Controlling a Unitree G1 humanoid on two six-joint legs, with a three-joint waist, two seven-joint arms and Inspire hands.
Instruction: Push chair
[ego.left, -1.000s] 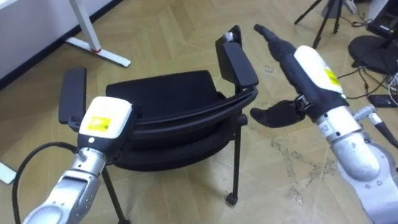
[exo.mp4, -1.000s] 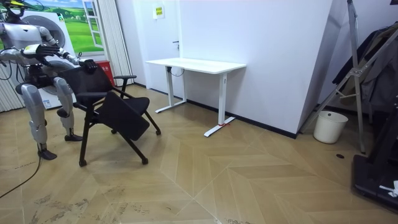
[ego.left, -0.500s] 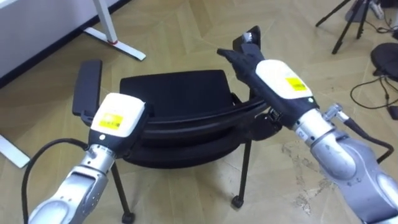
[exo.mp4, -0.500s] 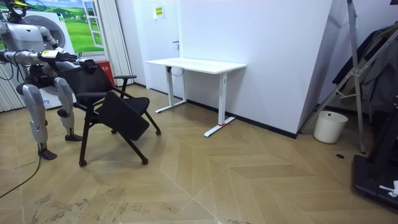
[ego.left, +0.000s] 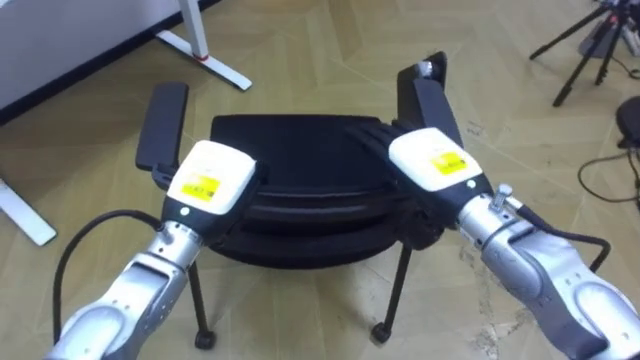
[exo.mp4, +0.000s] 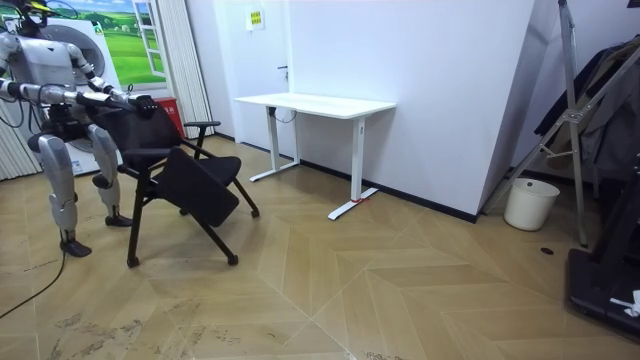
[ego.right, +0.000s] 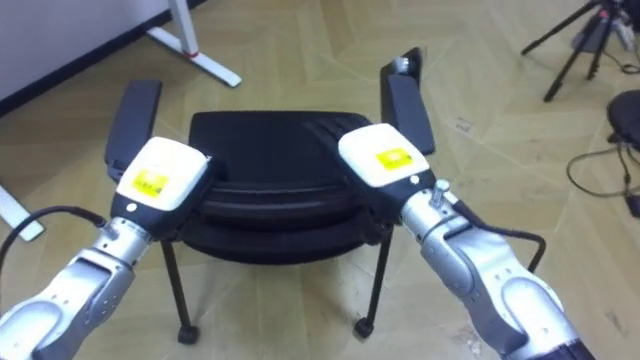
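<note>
Dead ahead at twelve, black chair (ego.left: 290, 150), armrests (ego.left: 165, 125) at ten and two; left hand (ego.left: 210, 180), right hand (ego.left: 430, 165) on backrest (ego.left: 300, 197), grip impossible to tell.

A black chair (exo.mp4: 180, 175) stands on thin dark legs on the herringbone wood floor (exo.mp4: 330, 290), near a white desk (exo.mp4: 315, 103). Seen from above, its curved backrest (ego.left: 300, 195) lies nearest the camera, with the padded seat (ego.left: 290, 140) beyond it and flat armrests (ego.left: 165, 125) on either side.

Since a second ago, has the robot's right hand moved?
Yes: the right hand came leftward, from outside the right armrest onto the chair backrest.
</note>
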